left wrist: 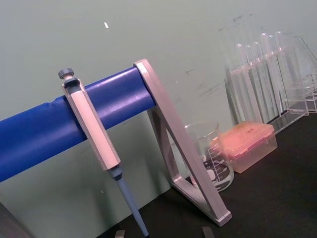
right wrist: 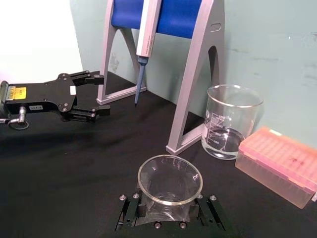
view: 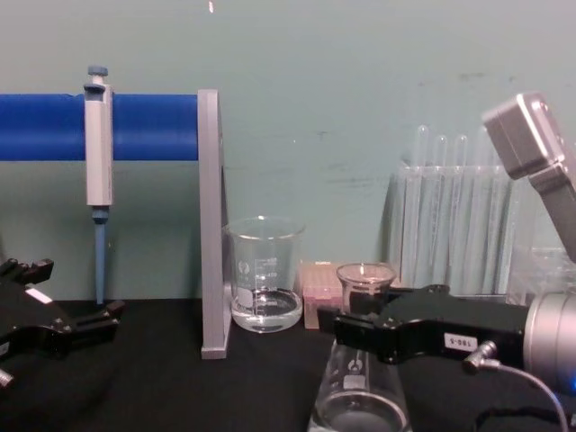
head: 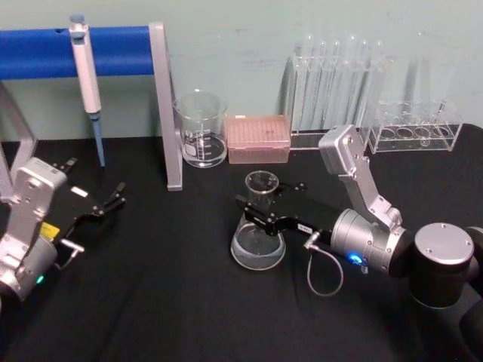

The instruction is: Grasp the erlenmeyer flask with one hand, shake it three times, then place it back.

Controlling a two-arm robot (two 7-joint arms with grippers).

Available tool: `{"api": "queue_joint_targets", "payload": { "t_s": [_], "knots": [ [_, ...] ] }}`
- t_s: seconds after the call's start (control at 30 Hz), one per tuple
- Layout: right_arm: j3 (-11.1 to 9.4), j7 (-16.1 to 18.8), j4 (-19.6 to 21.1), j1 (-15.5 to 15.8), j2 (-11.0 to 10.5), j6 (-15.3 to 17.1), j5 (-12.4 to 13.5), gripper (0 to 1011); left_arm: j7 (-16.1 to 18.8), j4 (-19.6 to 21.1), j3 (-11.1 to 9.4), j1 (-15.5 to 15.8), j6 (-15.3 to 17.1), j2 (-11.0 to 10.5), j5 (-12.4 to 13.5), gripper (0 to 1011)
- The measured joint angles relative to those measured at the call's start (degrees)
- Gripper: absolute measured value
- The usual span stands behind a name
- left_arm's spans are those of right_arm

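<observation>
Leftmost, the left pincer [head: 113,197] hovers idle above the black worktop [head: 166,302], fingers parted and empty, below the pipette [head: 87,75] hung on the blue stand [head: 162,98]. Centre: beaker [head: 201,128] and pink tip box [head: 259,139] stand behind. The erlenmeyer flask [head: 259,226] stands upright, base on the worktop, its neck enclosed by the right pincer [head: 266,215], which appears closed around it from the right. A vertical lift looks unobstructed. Right: test tubes [head: 336,83].

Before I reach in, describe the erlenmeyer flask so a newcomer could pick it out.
Start at the blue bar's grey stand; the erlenmeyer flask stands on the black table in front of the pink tip box, its neck between the right gripper's fingers. Unlike the cylindrical beaker, it is conical and narrow-necked.
</observation>
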State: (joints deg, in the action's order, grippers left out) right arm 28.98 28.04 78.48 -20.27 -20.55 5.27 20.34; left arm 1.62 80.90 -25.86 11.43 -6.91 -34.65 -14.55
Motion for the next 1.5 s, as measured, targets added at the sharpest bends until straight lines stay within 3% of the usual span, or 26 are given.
{"api": "queue_joint_targets", "payload": {
  "t_s": [1.07,1.3,1.37,1.5],
  "knots": [
    [0.0,-0.4,0.2,0.3,-0.2,0.2,-0.6,449,0.0,0.0,0.0,0.0,0.0,0.0,0.0,1001],
    [0.0,-0.3,0.2,0.3,-0.2,0.2,-0.6,626,0.0,0.0,0.0,0.0,0.0,0.0,0.0,1001],
    [0.0,-0.3,0.2,0.3,-0.2,0.2,-0.5,732,0.0,0.0,0.0,0.0,0.0,0.0,0.0,1001],
    [0.0,-0.3,0.2,0.3,-0.2,0.2,-0.5,847,0.0,0.0,0.0,0.0,0.0,0.0,0.0,1001]
  ]
}}
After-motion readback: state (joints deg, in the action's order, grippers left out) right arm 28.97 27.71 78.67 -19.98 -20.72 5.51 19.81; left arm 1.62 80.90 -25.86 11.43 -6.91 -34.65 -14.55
